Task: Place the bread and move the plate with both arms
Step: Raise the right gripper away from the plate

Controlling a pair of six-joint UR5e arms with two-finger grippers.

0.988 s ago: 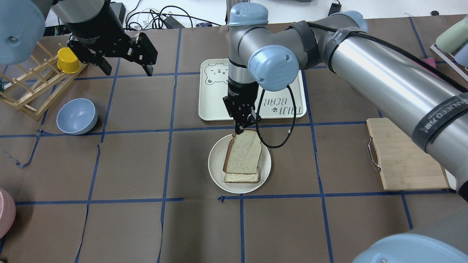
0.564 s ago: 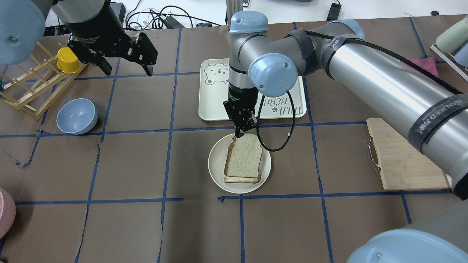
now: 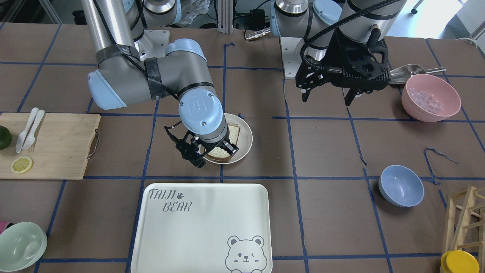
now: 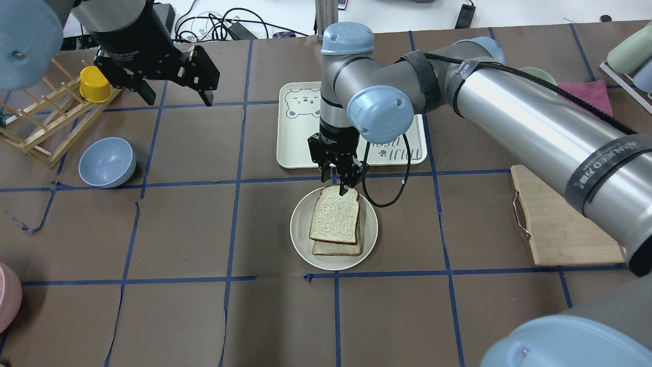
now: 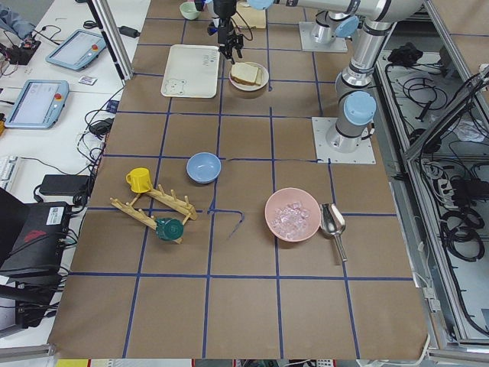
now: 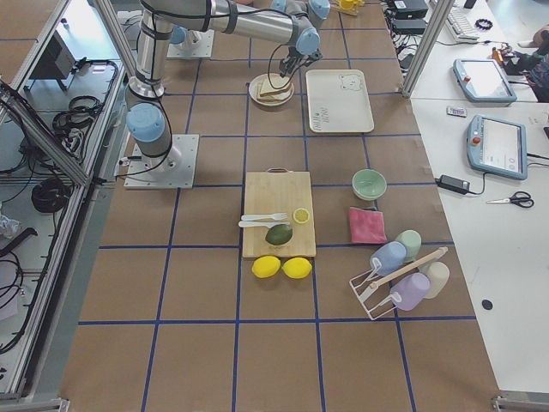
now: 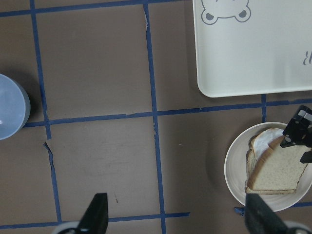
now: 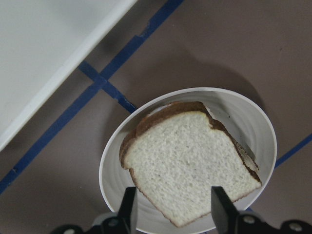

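Observation:
The bread [image 4: 335, 216], with its dark crust, lies flat on a paler slice [image 4: 336, 249] on the round cream plate [image 4: 301, 229] at the table's middle. My right gripper [image 4: 338, 184] is open and hangs just over the bread's far, rounded edge. In the right wrist view its fingers [image 8: 128, 209] stand apart above the bread [image 8: 190, 170] and the plate [image 8: 243, 122]. My left gripper [image 4: 175, 86] is open and empty, high over the far left of the table. Its wrist view shows the plate [image 7: 234, 170] and the bread [image 7: 278, 170] at the right.
The bear-printed tray [image 4: 300, 132] lies just beyond the plate. A blue bowl [image 4: 107, 162] and a wooden rack [image 4: 46, 122] with a yellow cup [image 4: 95, 84] are at the left. A cutting board [image 4: 565, 224] is at the right. A pink bowl [image 3: 430, 98] stands near the left arm's base.
My right gripper held the bread tilted by its far edge, lowered it flat onto the paler slice and opened. The left arm has not moved.

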